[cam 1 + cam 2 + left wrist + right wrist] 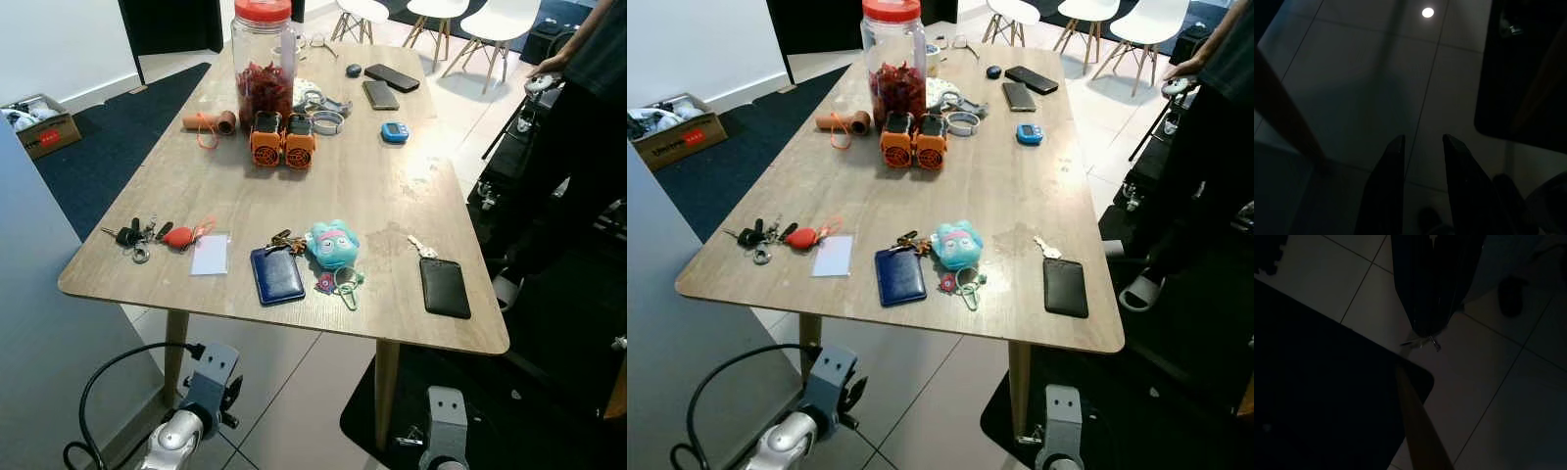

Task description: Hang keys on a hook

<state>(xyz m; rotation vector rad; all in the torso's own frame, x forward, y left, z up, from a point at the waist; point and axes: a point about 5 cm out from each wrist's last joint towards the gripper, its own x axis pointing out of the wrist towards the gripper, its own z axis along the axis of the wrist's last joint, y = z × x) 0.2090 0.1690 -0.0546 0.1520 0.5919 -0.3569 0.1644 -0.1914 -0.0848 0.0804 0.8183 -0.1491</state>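
A bunch of keys with a red fob lies at the near left corner of the wooden table. More keys lie beside a blue wallet and a teal plush charm. A single key rests above a black wallet. Both arms hang below the table's front edge, the left arm and the right arm. My left gripper is open over dim floor tiles. My right gripper looks shut and empty beside a table leg.
A tall jar with a red lid, two orange gadgets, phones and small items crowd the table's far half. A person stands at the right. White chairs stand behind, a cardboard box at left, a dark rug below.
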